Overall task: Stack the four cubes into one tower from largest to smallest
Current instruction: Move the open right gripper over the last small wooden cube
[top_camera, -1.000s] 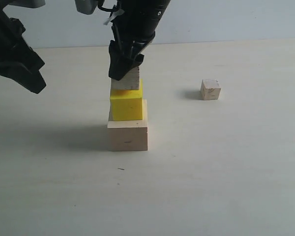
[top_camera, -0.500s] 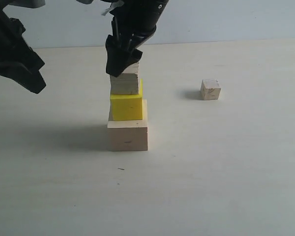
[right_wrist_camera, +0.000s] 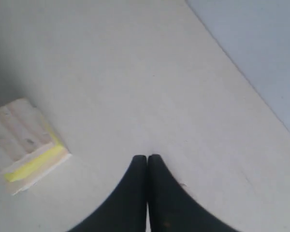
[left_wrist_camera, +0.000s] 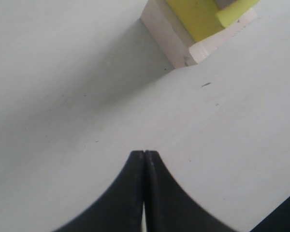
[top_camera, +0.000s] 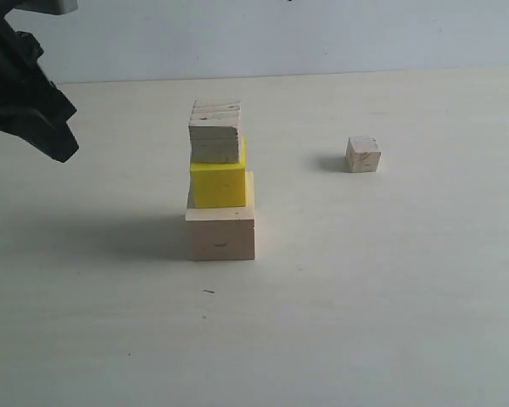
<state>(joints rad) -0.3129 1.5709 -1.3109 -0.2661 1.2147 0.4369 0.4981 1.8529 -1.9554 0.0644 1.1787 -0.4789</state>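
Observation:
Three cubes stand stacked in the middle of the table: a large pale wooden cube at the base, a bright yellow cube on it, and a grain-lined wooden cube on top. The small pale wooden cube sits alone on the table to the right. My left gripper hangs at the far left, shut and empty. My right gripper is out of the exterior view; its wrist view shows it shut on nothing, high above the stack.
The pale table meets a light blue wall at the back. The left arm casts a shadow left of the stack.
My right gripper has let go of the grain-lined cube, risen out of the exterior view and shut. The cube stays on the yellow one. The left arm has not moved.

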